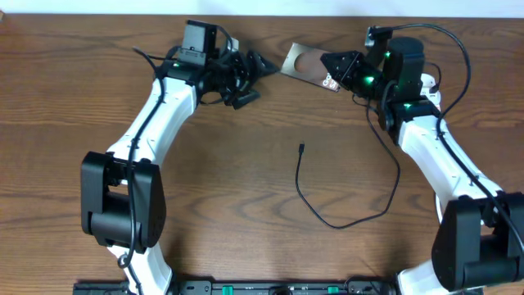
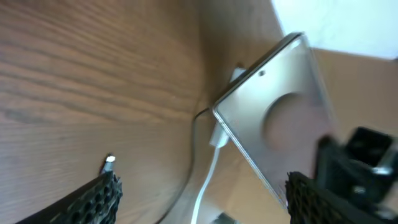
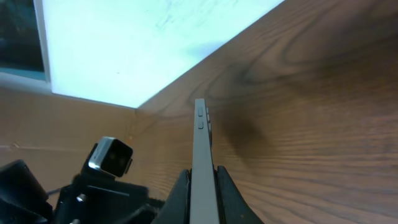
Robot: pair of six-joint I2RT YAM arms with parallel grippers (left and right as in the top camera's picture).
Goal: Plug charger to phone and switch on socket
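Clamping the phone (image 1: 301, 61), right gripper (image 1: 332, 72) faces left gripper (image 1: 255, 82), spread wide nearby.

No word, number or brand can be read in any view. Seen from overhead, the phone (image 1: 304, 67) lies toward 12 o'clock and carries a small white mark (image 1: 331, 82) at its 4 o'clock end, too small to make out. The left wrist view shows its back blurred, without legible print
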